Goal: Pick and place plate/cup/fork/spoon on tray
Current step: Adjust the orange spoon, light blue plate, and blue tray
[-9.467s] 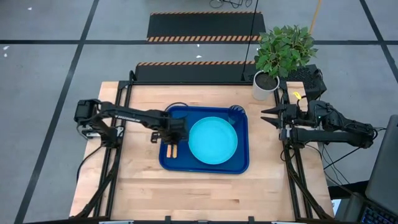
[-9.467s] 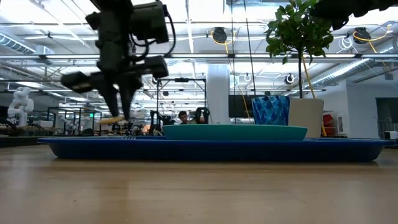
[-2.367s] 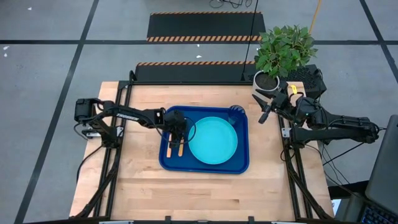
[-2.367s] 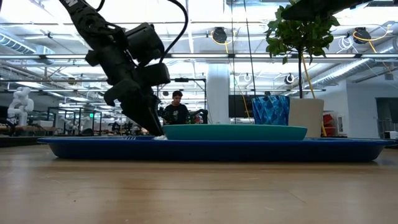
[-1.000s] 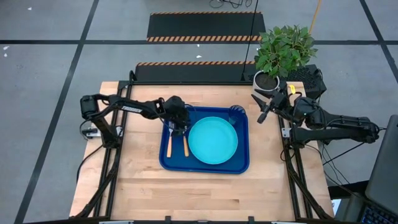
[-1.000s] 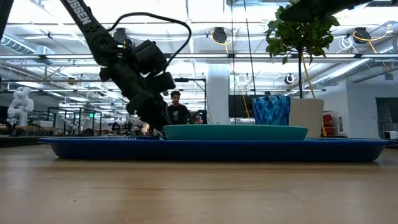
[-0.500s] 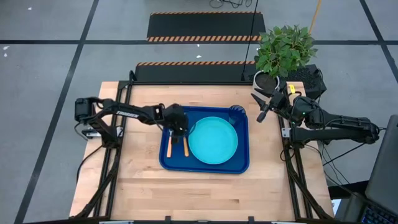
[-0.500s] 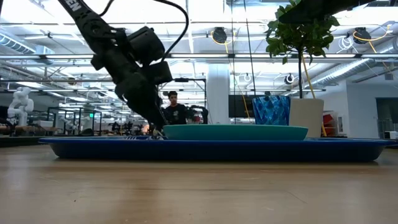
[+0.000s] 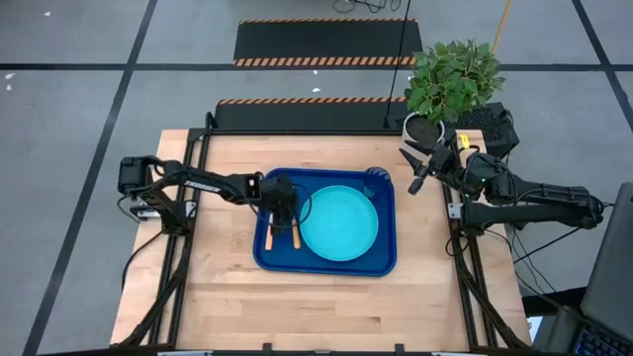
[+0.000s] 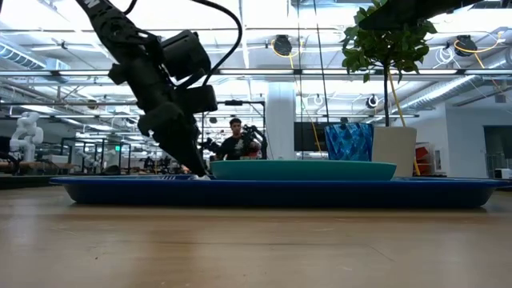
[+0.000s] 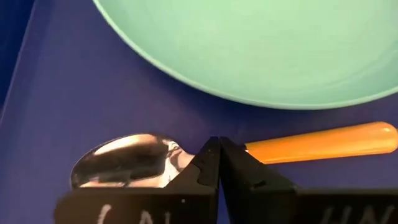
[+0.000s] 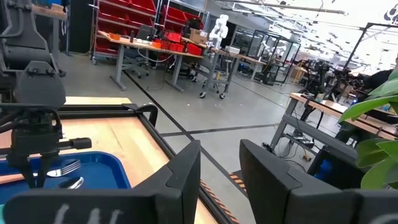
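On the tray (image 9: 381, 259), beside the plate (image 9: 338, 223), the spoon (image 11: 124, 167) is being set down by the left gripper (image 9: 281, 206), fingers together at its neck; closing is still being called for.

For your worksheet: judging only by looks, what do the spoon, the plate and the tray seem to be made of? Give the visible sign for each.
Spoon: polished metal bowl, mirror-like reflections; matte orange handle, probably plastic.
Plate: turquoise, smooth and evenly coloured with a soft sheen, likely plastic.
Tray: dark blue, rounded moulded corners and raised rim, likely plastic.
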